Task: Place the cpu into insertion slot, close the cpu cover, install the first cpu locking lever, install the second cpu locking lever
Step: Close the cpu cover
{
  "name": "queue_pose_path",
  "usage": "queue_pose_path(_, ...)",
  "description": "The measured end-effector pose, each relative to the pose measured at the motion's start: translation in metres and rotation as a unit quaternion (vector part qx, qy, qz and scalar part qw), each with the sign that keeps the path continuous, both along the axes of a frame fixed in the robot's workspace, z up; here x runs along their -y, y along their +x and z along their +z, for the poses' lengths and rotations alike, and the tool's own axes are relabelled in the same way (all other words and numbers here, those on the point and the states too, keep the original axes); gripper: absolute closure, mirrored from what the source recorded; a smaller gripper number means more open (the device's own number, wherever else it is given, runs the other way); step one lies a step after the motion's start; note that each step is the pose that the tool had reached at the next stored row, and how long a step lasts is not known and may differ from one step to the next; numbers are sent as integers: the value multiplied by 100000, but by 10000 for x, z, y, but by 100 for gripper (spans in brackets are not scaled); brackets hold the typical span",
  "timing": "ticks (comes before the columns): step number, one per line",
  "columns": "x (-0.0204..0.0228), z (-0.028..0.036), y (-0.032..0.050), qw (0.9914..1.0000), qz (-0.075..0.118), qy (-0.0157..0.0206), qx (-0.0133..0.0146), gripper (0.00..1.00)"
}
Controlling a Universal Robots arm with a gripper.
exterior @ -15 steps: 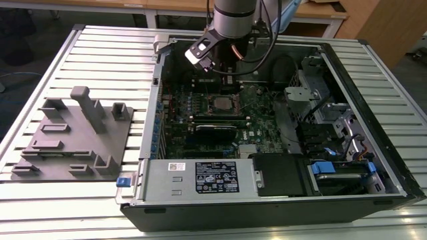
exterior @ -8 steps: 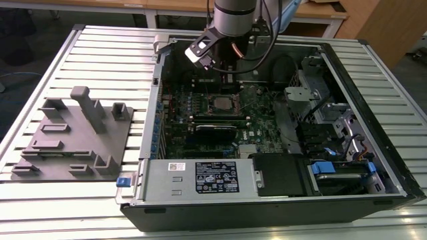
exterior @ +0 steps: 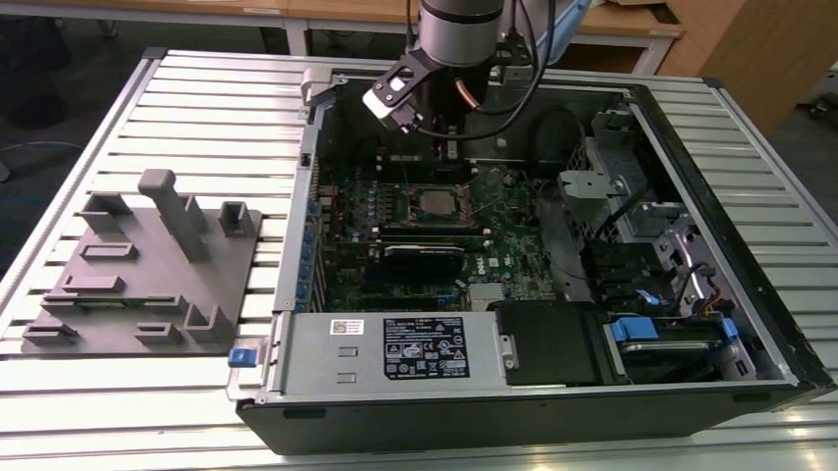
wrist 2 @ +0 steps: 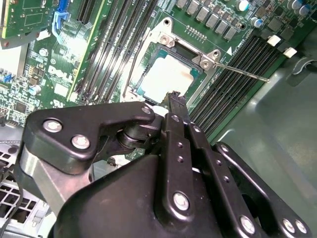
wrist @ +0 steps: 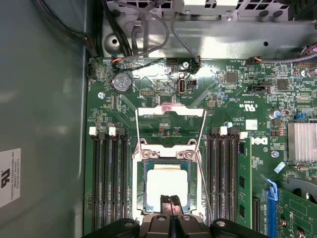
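Hanging over the open computer case [exterior: 733, 226] in the exterior view, the gripper [exterior: 443, 145] is pointing down at the motherboard [exterior: 392, 245], with the socket [exterior: 433, 203] lying just past its tips. The risk, as I am judging it, is coming from that closeness. A small sideways drift of the tips could nudge the chip askew in its seat, and a cover brought down on a tilted chip could be bending contacts. A loose lever wire could also be snagging on the tips.

In the second wrist view the fingers [wrist 2: 176, 106] are pressing together with nothing between them. Their tips are sitting at the near edge of the cpu [wrist 2: 166, 77] — touching it or just above it, I cannot tell which. One locking lever [wrist 2: 242, 72] is sticking out free beyond the socket's far corner.

In the first wrist view the cpu [wrist: 167, 184] is lying flat in the socket directly ahead of the closed fingertips [wrist: 164, 202]. The cpu cover [wrist: 171, 111] is standing open beyond it — not yet lowered — and a lever wire [wrist: 203, 183] is running unlatched beside the fingers.
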State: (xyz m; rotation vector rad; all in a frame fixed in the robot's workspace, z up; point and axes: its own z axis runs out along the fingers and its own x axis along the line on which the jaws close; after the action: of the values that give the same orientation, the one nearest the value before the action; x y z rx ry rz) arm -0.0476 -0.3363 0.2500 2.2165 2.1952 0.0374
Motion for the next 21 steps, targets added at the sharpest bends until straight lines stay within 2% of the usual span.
queue_pose_path(9, 0, 32, 0, 100000, 0, 4, -4, 90)
queue_pose_path(16, 0, 92, 0, 100000, -1, 98, -4, 90)
queue_pose_path(21, 0, 96, 1, 100000, 2, 106, 0, 90)
